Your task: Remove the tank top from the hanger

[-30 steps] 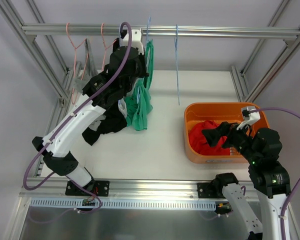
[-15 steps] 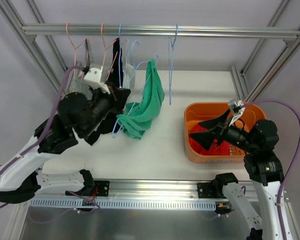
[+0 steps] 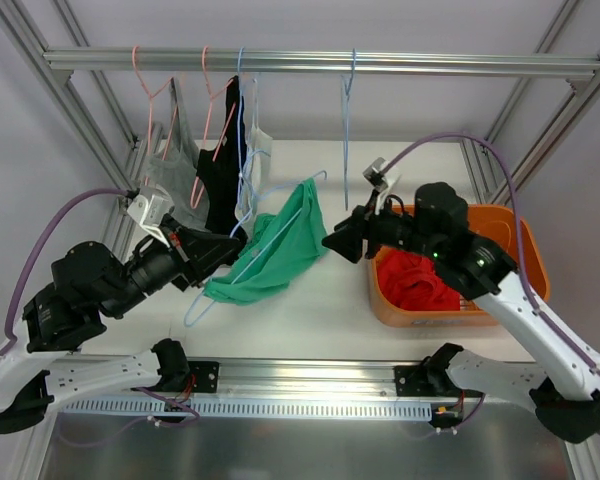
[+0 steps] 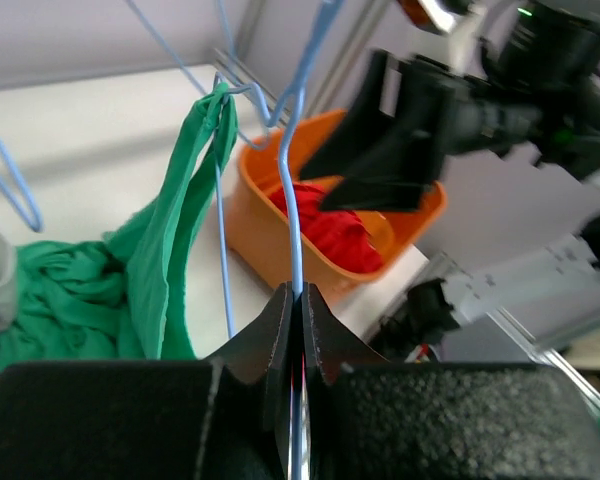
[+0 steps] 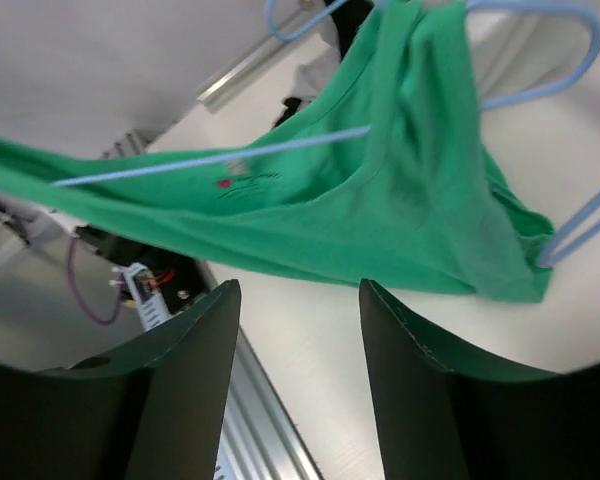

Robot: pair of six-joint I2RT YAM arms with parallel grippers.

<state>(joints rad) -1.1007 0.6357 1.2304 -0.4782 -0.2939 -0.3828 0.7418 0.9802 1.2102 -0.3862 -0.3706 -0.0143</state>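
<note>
The green tank top (image 3: 270,250) hangs on a light blue wire hanger (image 3: 202,305) that is off the rail and held tilted over the table. My left gripper (image 3: 225,256) is shut on the hanger's wire (image 4: 298,262), with the tank top (image 4: 170,270) draped to its right. My right gripper (image 3: 340,243) is open, just right of the tank top's edge and apart from it. In the right wrist view its open jaws (image 5: 300,310) sit below the stretched green fabric (image 5: 380,200) and the hanger (image 5: 540,90).
The rail (image 3: 430,65) at the back carries pink hangers with a grey top (image 3: 175,175) and a black top (image 3: 223,170), plus an empty blue hanger (image 3: 347,130). An orange basket (image 3: 525,225) with red cloth (image 3: 415,280) stands at the right.
My left arm has drawn the hanger and green tank top off the rail, down toward the front left. My right arm has swung from the basket leftward to the tank top.
</note>
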